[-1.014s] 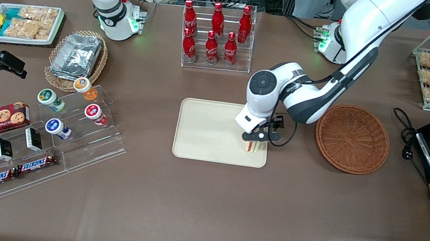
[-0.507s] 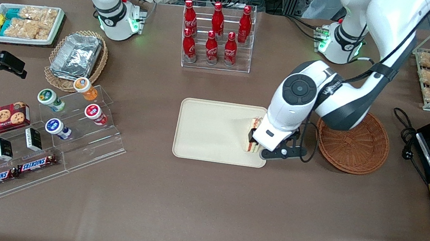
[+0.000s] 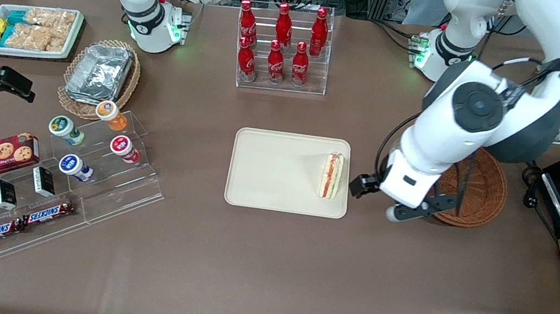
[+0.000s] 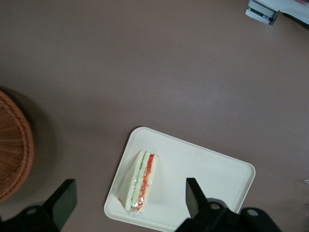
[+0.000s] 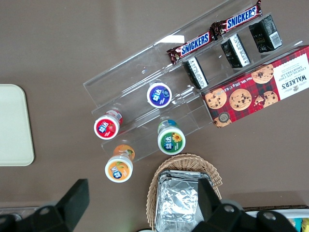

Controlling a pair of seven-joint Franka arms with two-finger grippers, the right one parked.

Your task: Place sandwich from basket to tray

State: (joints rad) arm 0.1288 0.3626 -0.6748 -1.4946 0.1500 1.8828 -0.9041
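Over at the parked arm's end of the table sits the acrylic snack stand (image 3: 91, 174), well apart from the tray (image 3: 278, 170). On the tray lies the sandwich (image 3: 331, 175), resting on its side with the red, orange and green filling stripes facing up, tucked against the tray's edge nearest the basket (image 3: 477, 193). The gripper (image 4: 130, 203) hangs high above the table between the tray and the basket, clear of both, and its jaws are spread wide with nothing between them. In the wrist view the sandwich (image 4: 138, 181) shows in the gap between the two dark fingers (image 4: 195, 195), far below them and untouched, while the tray (image 4: 212, 179) spreads out under it. The basket's woven rim (image 4: 14, 145) shows beside the tray, partly covered by the arm in the front view
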